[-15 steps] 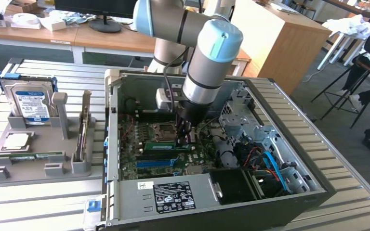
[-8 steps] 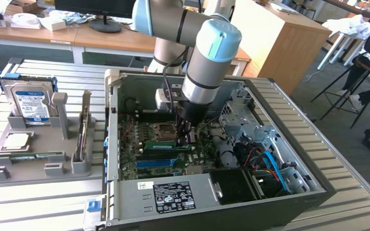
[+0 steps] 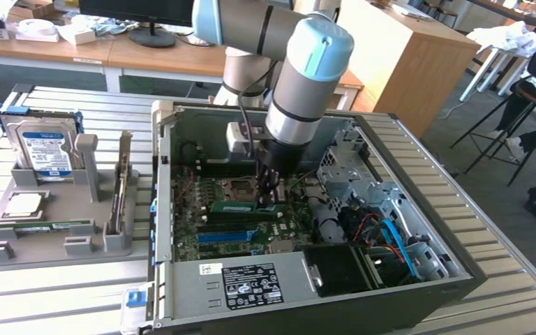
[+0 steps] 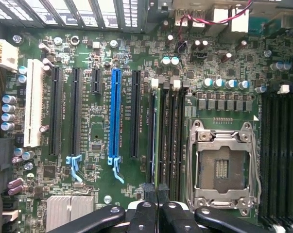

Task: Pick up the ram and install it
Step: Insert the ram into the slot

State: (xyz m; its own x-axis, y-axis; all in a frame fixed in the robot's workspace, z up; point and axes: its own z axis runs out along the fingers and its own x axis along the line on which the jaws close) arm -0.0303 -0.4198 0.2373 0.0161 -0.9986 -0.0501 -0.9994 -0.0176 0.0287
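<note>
Office desks are seen behind, and a slatted metal table (image 3: 54, 307) is taken up by an open computer case (image 3: 407, 307). Down inside it, the gripper (image 3: 269, 202) is lowered over the motherboard (image 4: 97, 126), jaws pinched on the ram (image 4: 157, 136), which is held on edge along the black slots (image 4: 173, 141) just beside the empty processor socket (image 4: 224, 165). A second stick (image 3: 40, 225) is seen in the grey tray (image 3: 26, 251) by the table's edge at the exterior view's left.
</note>
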